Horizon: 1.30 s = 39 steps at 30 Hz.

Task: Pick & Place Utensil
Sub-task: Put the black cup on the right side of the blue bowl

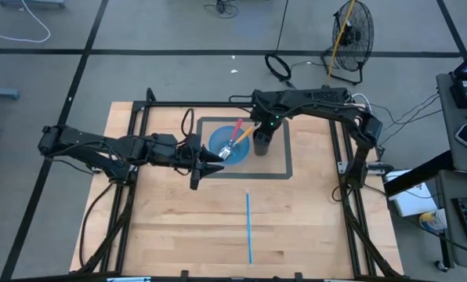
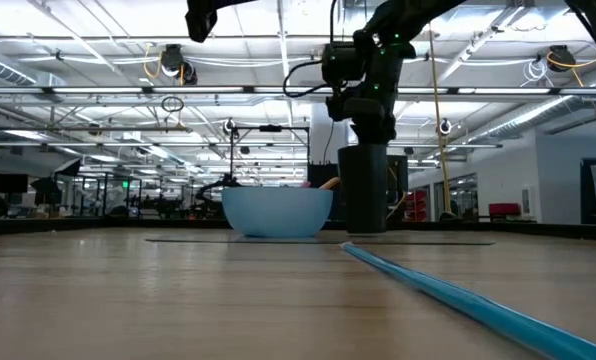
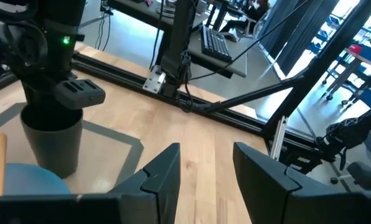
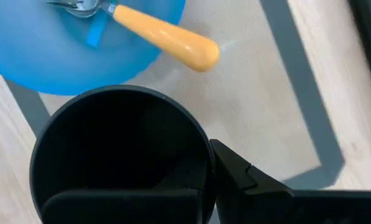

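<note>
blue tape strip (image 1: 248, 228) on the surface, running from mid-surface toward the near edge | grey-outlined mat (image 1: 276, 163) toward the far edge | floor fan (image 1: 350, 34) on the floor beyond the far right corner | cables (image 1: 14, 30) on the floor beyond the far left corner

A: Near half of bench (image 1: 186, 227)?
B: Open, only blue tape (image 1: 248, 227).
A: Obstacles?
B: Bowl (image 1: 230, 144), cup (image 1: 262, 142) side by side; right tool (image 1: 263, 130) over cup, left tool (image 1: 218, 166) beside bowl.

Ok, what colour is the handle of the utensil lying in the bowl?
Yellow-orange handle, clearest in the right wrist view; it sticks out over the blue bowl rim.
</note>
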Available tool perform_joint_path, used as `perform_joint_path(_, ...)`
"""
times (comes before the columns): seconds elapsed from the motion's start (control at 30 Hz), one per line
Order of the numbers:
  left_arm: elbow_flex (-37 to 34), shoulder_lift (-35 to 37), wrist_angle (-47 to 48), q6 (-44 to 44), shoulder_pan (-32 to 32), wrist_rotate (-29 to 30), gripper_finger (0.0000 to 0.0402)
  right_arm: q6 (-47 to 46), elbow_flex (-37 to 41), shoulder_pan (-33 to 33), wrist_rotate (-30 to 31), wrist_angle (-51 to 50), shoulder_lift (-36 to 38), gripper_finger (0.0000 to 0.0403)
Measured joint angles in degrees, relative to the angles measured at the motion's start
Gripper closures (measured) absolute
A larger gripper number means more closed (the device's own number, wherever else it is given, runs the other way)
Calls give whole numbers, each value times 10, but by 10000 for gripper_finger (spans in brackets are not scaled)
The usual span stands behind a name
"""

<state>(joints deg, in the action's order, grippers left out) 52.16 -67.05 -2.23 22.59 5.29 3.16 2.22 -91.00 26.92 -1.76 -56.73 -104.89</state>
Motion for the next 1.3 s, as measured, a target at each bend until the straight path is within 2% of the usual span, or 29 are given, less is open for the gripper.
perform_joint_path(0.93,0,0,8,9,0,0,250,0,0,0,0,-13,1,398)
perform_joint_path(1.3,0,0,8,8,6,0,250,-12,6,0,1,25,1,398)
